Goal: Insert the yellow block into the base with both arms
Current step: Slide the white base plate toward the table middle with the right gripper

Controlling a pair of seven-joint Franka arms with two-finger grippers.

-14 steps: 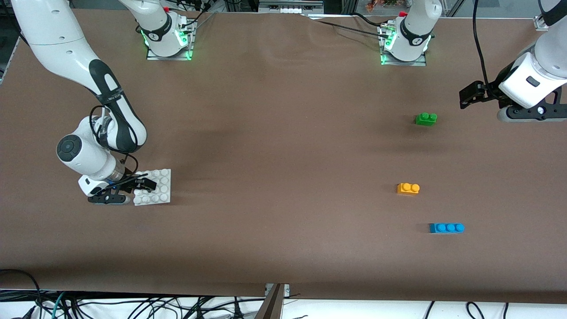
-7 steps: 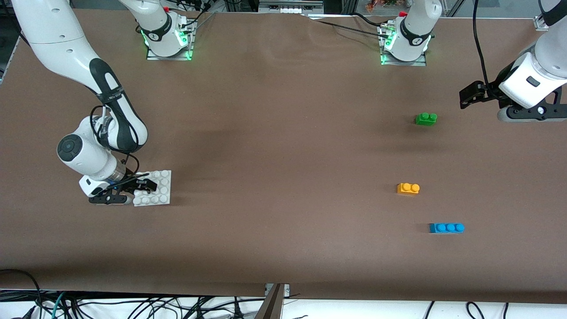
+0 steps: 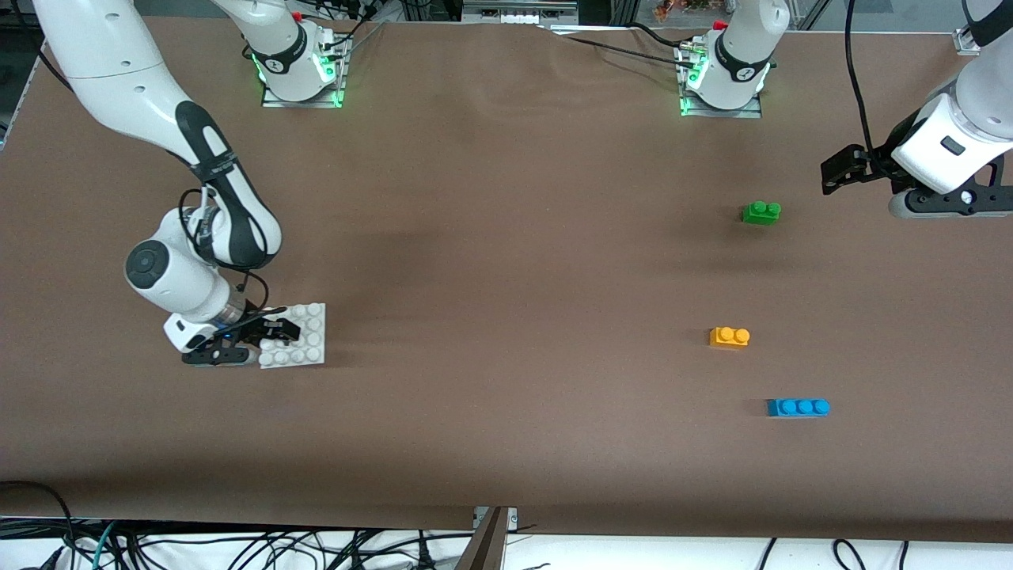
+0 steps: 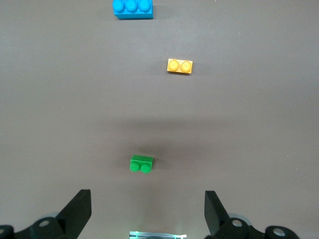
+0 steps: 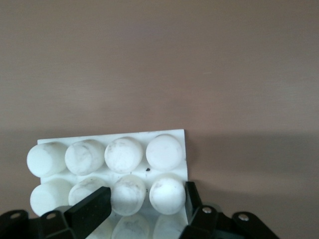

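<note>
The white studded base (image 3: 307, 339) sits near the right arm's end of the table. My right gripper (image 3: 265, 333) is shut on its edge. In the right wrist view the fingers (image 5: 89, 211) clamp two studs of the base (image 5: 124, 149), with the gripper (image 5: 142, 204) low over it. The yellow block (image 3: 730, 336) lies on the table toward the left arm's end and also shows in the left wrist view (image 4: 180, 65). My left gripper (image 3: 840, 168) is open and empty, waiting in the air at the left arm's end, with its jaws (image 4: 147, 214) wide apart.
A green two-stud brick (image 3: 761, 212) lies farther from the front camera than the yellow block. A blue three-stud brick (image 3: 798, 407) lies nearer. Both show in the left wrist view, green (image 4: 141, 164) and blue (image 4: 132, 8). Brown cloth covers the table.
My right gripper and the base in it have shifted a little toward the left arm's end of the table. The left arm and the bricks have not moved.
</note>
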